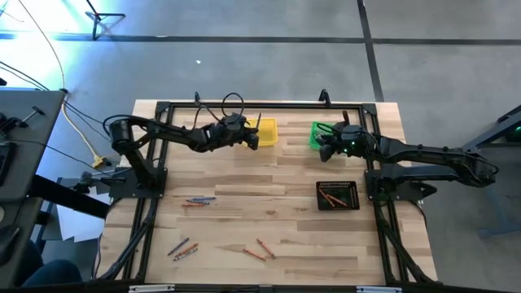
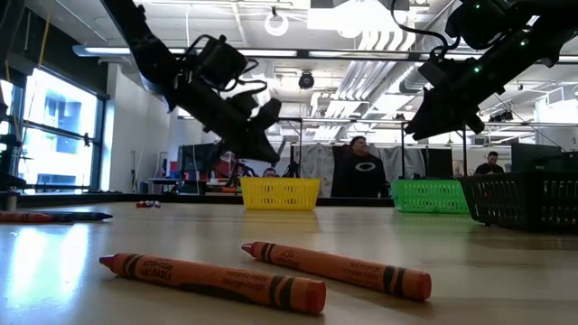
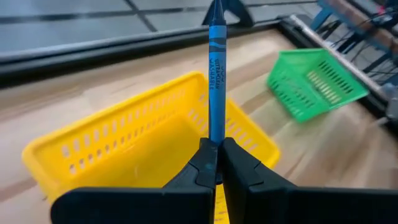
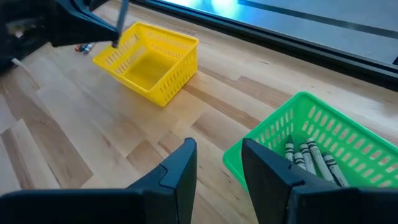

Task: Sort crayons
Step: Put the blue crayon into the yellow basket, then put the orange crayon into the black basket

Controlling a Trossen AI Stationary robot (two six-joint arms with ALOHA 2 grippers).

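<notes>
on the wooden table point(image 1: 285, 175) the loose crayons point(image 1: 198, 200) lie toward the left and the near edge: one small group sits at about 9 o'clock from the table's middle, a second group point(image 1: 183, 248) at about 7 o'clock, and an orange-red pair point(image 1: 259, 251) at about 6 o'clock, near the front edge. in the low view this pair point(image 2: 271, 275) lies flat on the wood, the two sticks near each other but apart. the left gripper point(image 1: 251, 138) hangs above the table at about 11 o'clock, at the left rim of the yellow bin point(image 1: 267, 132); its fingers point(image 3: 242, 168) are clenched on a blue crayon point(image 3: 216, 81), which stands out straight from between them over the yellow bin point(image 3: 124, 155). in the right wrist view the yellow bin point(image 4: 152, 59) looks to have nothing inside. to the right, at about 1 o'clock, stands the green bin point(image 1: 321, 134), and the right gripper point(image 1: 330, 148) hovers at its near rim. its two fingers point(image 4: 180, 168) stand apart with a clear gap and grasp nothing. inside the green bin point(image 4: 323, 124) several grey crayons point(image 4: 311, 155) lie together on the bottom. at about 3 o'clock, near the right arm's base, the black bin point(image 1: 338, 195) holds some orange-red crayons point(image 1: 332, 196). in the low view a person point(image 2: 358, 169) in dark clothes shows in the room behind the table, between the yellow and the green bin.
</notes>
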